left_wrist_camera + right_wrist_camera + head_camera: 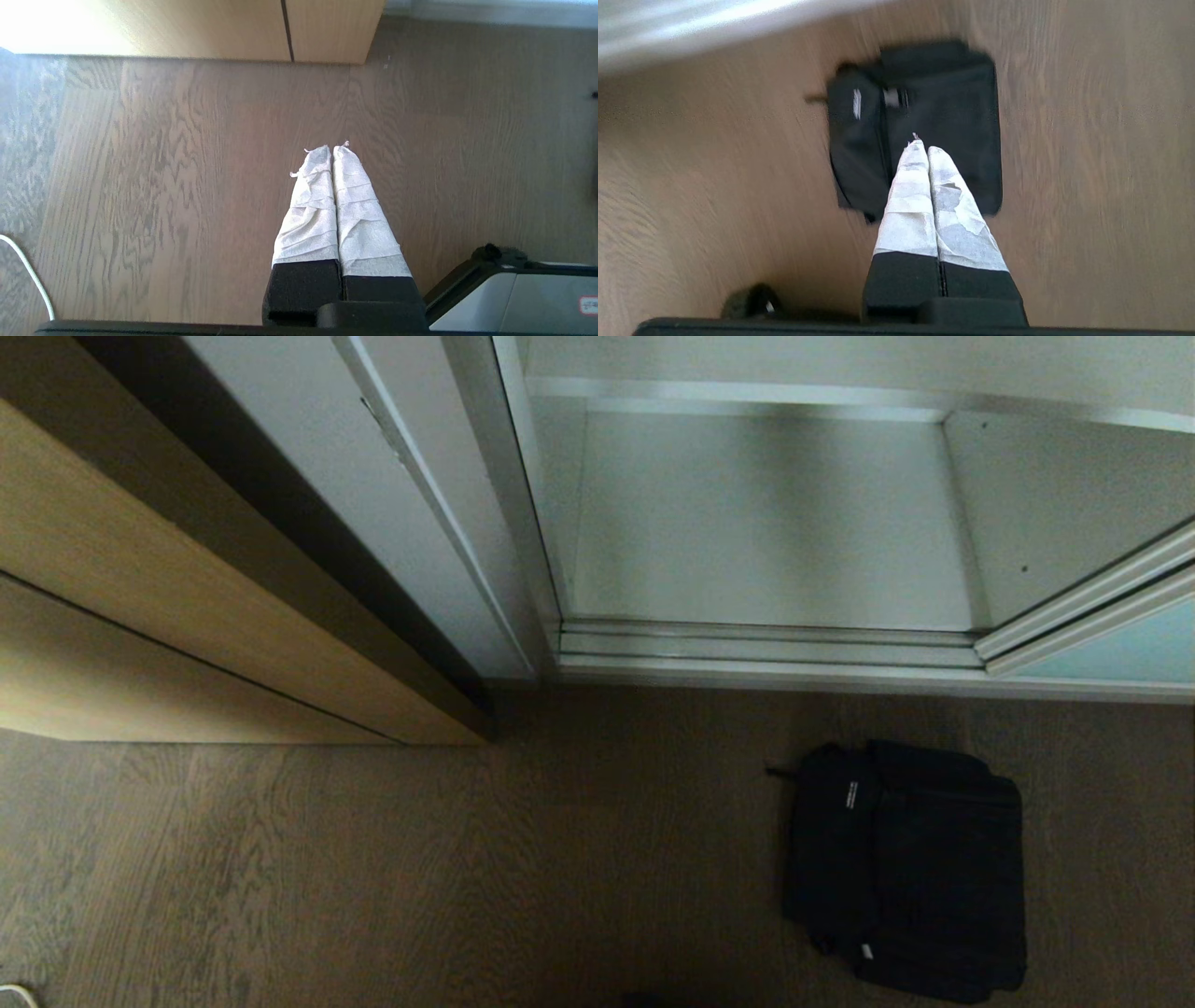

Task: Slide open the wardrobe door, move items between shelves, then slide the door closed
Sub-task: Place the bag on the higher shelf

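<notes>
Wood-grain floor runs up to the wardrobe, whose sliding door stands open at three o'clock. Below the bare shelf, the black bag lies on the floor at five o'clock. Right pincer hovers above it, pinched together and empty; it should spread before descending onto a handle. Left pincer hangs pinched, idle.

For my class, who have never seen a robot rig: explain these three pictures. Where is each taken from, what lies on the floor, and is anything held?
A two-armed robot on wheels took all three. The head camera looks down at an open wardrobe with a bare white shelf, its turquoise sliding door pushed to the right, and a black bag lying on the wooden floor. The other two cameras sit on the wrists, behind the fingers. The left gripper hangs shut over bare floor. The right gripper, also shut, hovers above the bag. Neither holds anything.
</notes>
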